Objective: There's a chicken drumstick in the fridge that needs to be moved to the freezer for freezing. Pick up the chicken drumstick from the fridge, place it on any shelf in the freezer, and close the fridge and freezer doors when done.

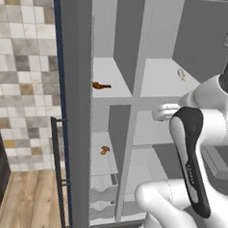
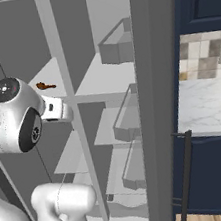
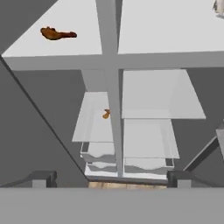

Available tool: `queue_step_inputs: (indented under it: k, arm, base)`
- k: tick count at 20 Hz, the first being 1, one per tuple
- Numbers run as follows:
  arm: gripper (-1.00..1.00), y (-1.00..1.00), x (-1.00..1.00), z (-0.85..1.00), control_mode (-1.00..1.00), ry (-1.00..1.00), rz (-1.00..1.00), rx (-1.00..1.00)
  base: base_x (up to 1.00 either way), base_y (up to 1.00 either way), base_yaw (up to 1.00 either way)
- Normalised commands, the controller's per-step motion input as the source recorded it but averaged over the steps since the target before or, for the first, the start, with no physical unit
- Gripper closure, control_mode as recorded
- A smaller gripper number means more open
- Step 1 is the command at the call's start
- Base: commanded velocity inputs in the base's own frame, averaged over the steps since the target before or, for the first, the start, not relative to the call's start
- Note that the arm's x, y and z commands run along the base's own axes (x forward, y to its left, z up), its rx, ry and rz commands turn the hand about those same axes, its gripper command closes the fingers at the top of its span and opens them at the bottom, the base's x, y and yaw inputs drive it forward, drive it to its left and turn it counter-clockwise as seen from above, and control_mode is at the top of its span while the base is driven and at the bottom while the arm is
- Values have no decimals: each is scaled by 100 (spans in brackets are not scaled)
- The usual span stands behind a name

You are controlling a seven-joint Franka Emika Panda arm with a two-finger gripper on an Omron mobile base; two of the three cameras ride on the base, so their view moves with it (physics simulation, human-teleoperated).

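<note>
On the upper shelf [image 1: 111,75] of the narrow freezer [image 1: 109,135] lies the chicken drumstick [image 1: 101,85], near the front edge, left side of the unit from my base views; so it looks already placed where the task wants it, and both doors are open. Fridge [image 1: 162,76] is the wider bay to the right of the centre divider, a small pale item [image 1: 181,74] sits on its upper shelf. One shelf lower in the freezer an orange-tan lump [image 1: 104,150] rests, not my target. My pincer [image 3: 112,178] is spread wide, tips far apart at the bottom of the hand view, holding nothing, pointing down across the shelves and drawers from out in front of the unit. Drumstick reads as light, fairly stiff with a bone core, slightly slick skin, not fragile; if I had to regrip I'd take it across the slim shank middle, jaws square to its long axis, not on the fat end where it could roll. Freezer door [image 1: 70,108] stands open at left with its dark bar handle [image 1: 59,170]; fridge door [image 2: 154,100] open at right with clear bins [image 2: 115,46]. Judged next step: close the doors.
</note>
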Motion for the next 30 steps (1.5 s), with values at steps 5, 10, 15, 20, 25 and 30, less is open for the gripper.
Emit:
queue_step_inputs:
  k: [5,10,15,20,25,30]
  arm:
    - [-100,0,-8,0,-100,-8,0,3]
    - [-100,1,-24,0,-100,-2,-2,0]
    - [-100,0,-22,0,100,0,-4,0]
    - [-100,0,0,0,100,0,0,0]
    - [-100,0,0,0,100,0,0,0]
    - [-100,0,0,0,100,0,0,0]
  base:
    - [0,0,0]
    - [0,0,0]
    - [-12,0,-4]
    - [-43,0,-7]
    - [-58,0,-5]
    - [-65,0,-3]
